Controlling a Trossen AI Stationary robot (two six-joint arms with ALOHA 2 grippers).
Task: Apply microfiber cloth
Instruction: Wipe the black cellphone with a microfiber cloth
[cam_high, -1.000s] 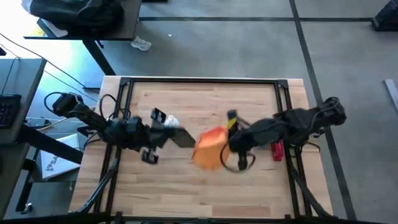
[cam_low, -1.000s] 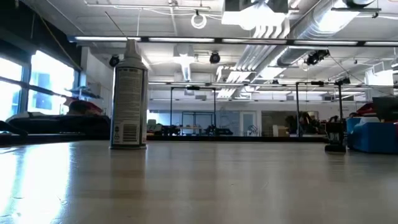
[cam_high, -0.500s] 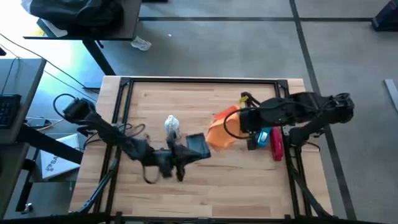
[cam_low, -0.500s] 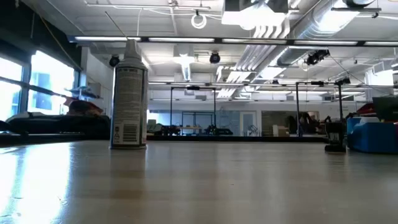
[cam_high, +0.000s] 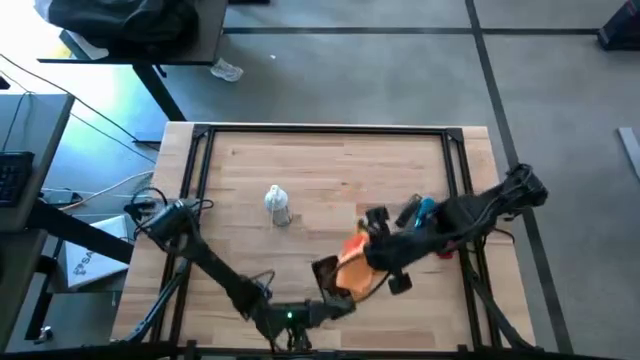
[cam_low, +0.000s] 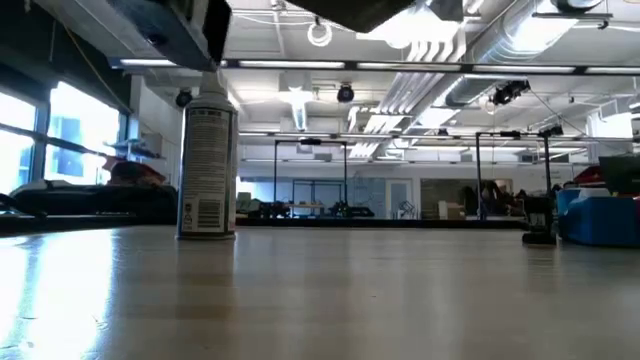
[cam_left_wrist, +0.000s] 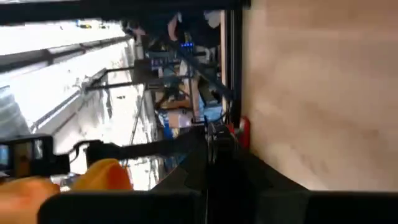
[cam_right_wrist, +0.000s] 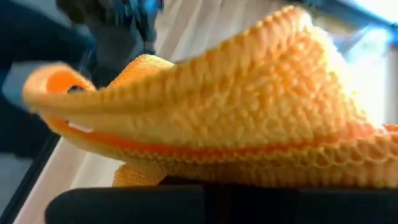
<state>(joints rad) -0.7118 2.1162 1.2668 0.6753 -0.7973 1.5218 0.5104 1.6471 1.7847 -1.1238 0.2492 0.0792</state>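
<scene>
High view: right gripper (cam_high: 372, 262) is clamped on the microfiber cloth (cam_high: 355, 272), which hangs toward the phone (cam_high: 328, 272) and touches its right edge; left gripper (cam_high: 300, 318) sits just below the phone, fingers' state cannot be told.

Far half of the table (cam_high: 340, 150) is mostly open wood, with a black and a blue item by the right side; the spray bottle (cam_high: 278, 206) stands upright left of centre, with room on all sides. Near edge crowded: left gripper (cam_high: 335, 300) with the black phone (cam_high: 327, 272), the orange cloth (cam_high: 358, 268) and right gripper (cam_high: 375, 262) bunched together. Right arm (cam_high: 470, 215) lies across the right side.
</scene>
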